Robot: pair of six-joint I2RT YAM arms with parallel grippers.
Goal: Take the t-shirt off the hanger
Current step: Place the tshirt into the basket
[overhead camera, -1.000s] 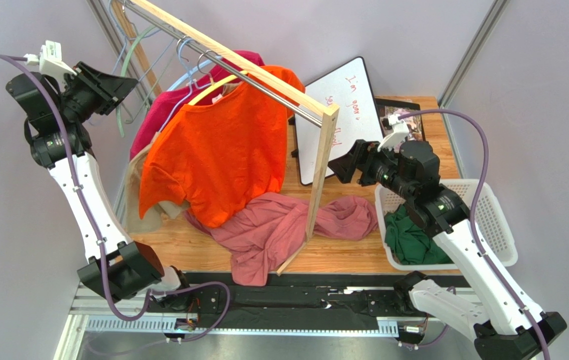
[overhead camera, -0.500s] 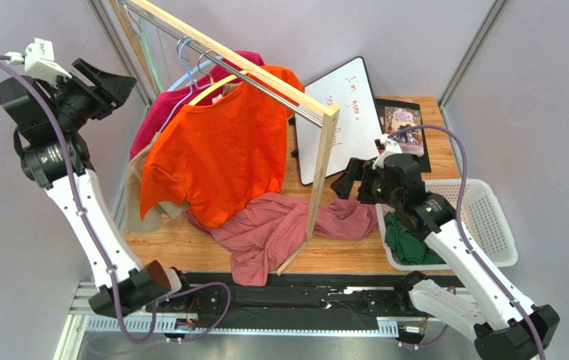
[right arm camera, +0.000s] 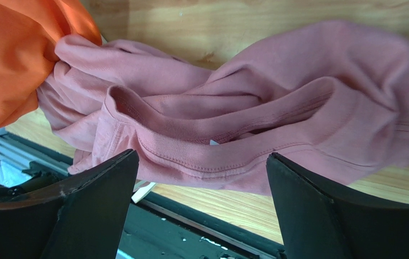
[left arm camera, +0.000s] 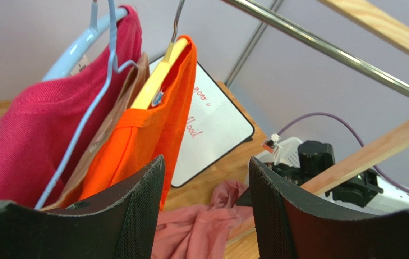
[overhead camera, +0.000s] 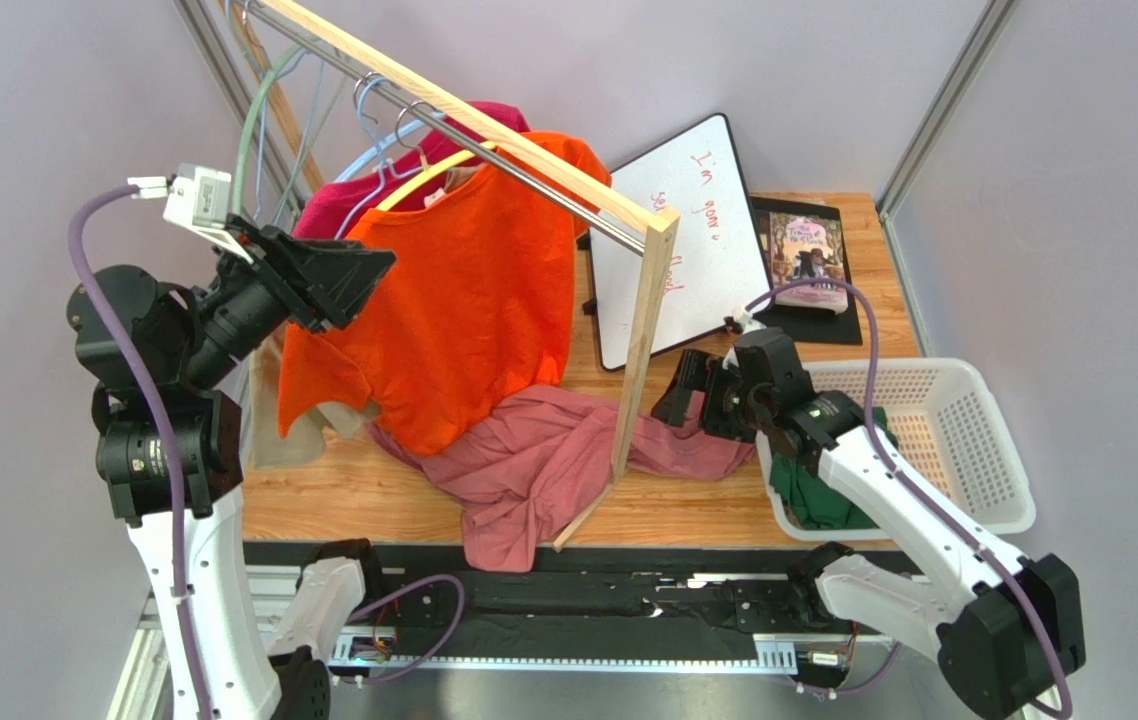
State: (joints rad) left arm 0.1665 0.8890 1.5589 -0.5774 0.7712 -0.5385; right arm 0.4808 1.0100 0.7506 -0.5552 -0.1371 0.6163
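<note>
Jaws apart and empty, the left gripper (left arm camera: 205,162) hung just beside the orange t-shirt (overhead camera: 440,300), which sat on its yellow hanger (left arm camera: 155,81) on the metal rail (left arm camera: 325,47). The right gripper (right arm camera: 201,156), likewise spread wide with nothing held, hovered close over a pink t-shirt (overhead camera: 530,458) lying crumpled on the wooden table (overhead camera: 365,503).

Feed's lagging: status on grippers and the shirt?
Left gripper open, empty, facing orange shirt, on its hanger. Right gripper open over pink shirt.
</note>
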